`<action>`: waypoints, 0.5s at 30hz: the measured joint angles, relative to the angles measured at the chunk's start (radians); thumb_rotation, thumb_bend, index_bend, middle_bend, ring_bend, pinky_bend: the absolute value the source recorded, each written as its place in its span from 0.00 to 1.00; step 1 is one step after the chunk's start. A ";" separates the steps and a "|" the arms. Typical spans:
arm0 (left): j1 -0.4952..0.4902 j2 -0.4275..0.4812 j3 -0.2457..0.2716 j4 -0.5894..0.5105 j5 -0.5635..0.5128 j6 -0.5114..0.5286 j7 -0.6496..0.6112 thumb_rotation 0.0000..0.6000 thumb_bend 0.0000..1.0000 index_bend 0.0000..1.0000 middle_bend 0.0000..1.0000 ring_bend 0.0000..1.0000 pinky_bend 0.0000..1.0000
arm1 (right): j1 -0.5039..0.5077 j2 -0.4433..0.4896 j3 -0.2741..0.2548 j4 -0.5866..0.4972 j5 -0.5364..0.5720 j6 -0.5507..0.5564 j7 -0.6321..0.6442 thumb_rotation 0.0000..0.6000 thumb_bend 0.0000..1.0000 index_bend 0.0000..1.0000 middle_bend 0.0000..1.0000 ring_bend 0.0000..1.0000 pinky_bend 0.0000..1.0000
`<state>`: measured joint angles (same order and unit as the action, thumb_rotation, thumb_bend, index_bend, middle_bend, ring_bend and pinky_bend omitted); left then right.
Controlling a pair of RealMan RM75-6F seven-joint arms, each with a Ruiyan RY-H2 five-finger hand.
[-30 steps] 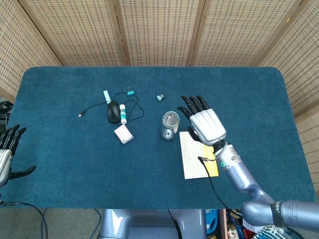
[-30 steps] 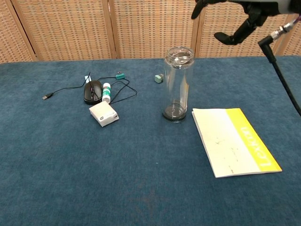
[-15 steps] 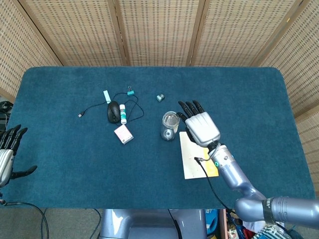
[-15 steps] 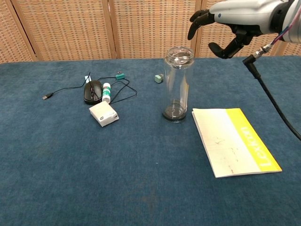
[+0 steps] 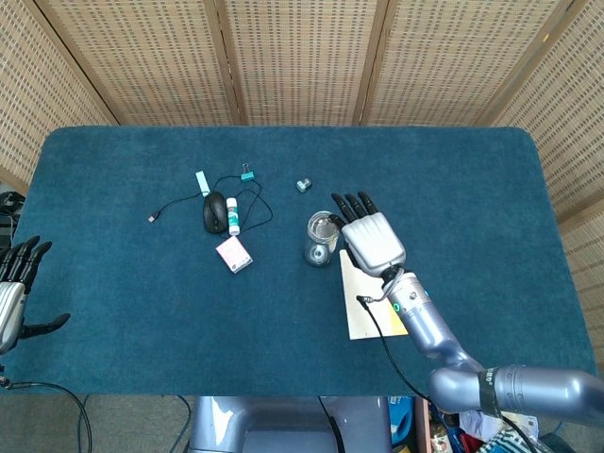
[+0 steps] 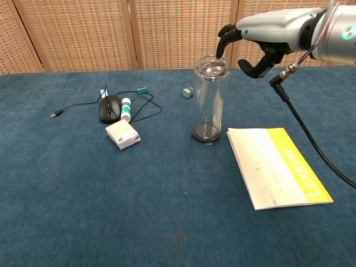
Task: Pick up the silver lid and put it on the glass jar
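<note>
The tall glass jar (image 6: 210,100) stands upright mid-table, also seen from above (image 5: 321,238). No lid lies at the jar's mouth (image 5: 323,226). My right hand (image 6: 261,33) hovers at the jar's upper right, fingers spread and holding nothing. Its dark fingertips (image 6: 224,34) reach just over the rim, and I cannot tell whether they touch it. From above, that right hand (image 5: 366,236) lies right beside the jar. My left hand (image 5: 14,294) rests open at the table's left edge, far from the jar.
A white and yellow booklet (image 6: 275,167) lies right of the jar, with the right arm's black cable (image 6: 311,144) hanging over it. Left of the jar lie a black mouse (image 6: 110,107) with its cord, a small tube (image 6: 126,109), a white box (image 6: 123,135), a teal clip (image 6: 142,88) and a small grey-green piece (image 6: 188,93).
My right hand has come down to the jar's rim. The jar and my left hand have not moved.
</note>
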<state>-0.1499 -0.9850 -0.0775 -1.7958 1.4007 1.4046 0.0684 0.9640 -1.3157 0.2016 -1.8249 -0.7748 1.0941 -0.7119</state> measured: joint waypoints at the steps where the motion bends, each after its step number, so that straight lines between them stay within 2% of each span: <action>1: 0.000 0.000 0.000 0.000 0.000 0.000 -0.001 1.00 0.05 0.00 0.00 0.00 0.00 | 0.001 -0.002 0.000 0.001 0.003 0.001 -0.002 1.00 0.82 0.27 0.00 0.00 0.00; 15: 0.001 0.004 0.000 0.003 0.000 0.000 -0.013 1.00 0.05 0.00 0.00 0.00 0.00 | 0.016 -0.024 -0.005 0.008 0.029 0.011 -0.035 1.00 0.82 0.28 0.00 0.00 0.00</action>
<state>-0.1493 -0.9812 -0.0774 -1.7933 1.4011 1.4047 0.0558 0.9800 -1.3394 0.1962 -1.8165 -0.7454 1.1050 -0.7473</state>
